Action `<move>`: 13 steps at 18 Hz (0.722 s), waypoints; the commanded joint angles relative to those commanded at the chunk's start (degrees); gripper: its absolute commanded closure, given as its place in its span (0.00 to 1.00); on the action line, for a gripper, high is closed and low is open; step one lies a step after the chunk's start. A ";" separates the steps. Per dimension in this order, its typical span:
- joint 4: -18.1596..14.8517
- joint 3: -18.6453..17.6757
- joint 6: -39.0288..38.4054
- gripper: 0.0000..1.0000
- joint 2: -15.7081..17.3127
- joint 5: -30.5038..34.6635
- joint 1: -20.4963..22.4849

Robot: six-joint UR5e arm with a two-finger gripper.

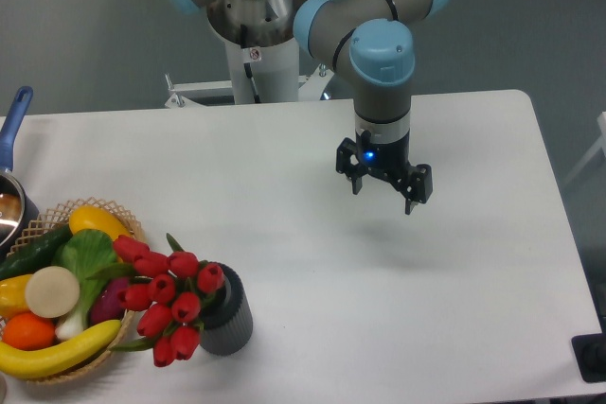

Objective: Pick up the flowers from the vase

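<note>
The flowers (pixel 169 305) lean left out of the vase (pixel 228 314), against the basket (pixel 59 328) at the desk's (pixel 312 262) front-left edge. Right of the vase, well apart, the hand (pixel 383 184) hovers, fingers spread and empty.

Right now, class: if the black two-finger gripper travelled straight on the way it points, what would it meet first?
The black two-finger gripper points downward, fingers apart, so it would likely meet bare white table first. Nothing appears beneath it, though depth is uncertain from one view.
</note>
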 joint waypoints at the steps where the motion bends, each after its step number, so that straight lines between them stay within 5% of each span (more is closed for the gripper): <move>1: 0.00 0.00 0.00 0.00 0.00 0.00 0.00; 7: 0.17 -0.61 -0.44 0.00 -0.09 -0.53 0.00; 13: 5.97 -2.64 -0.53 0.00 0.35 -5.79 -1.23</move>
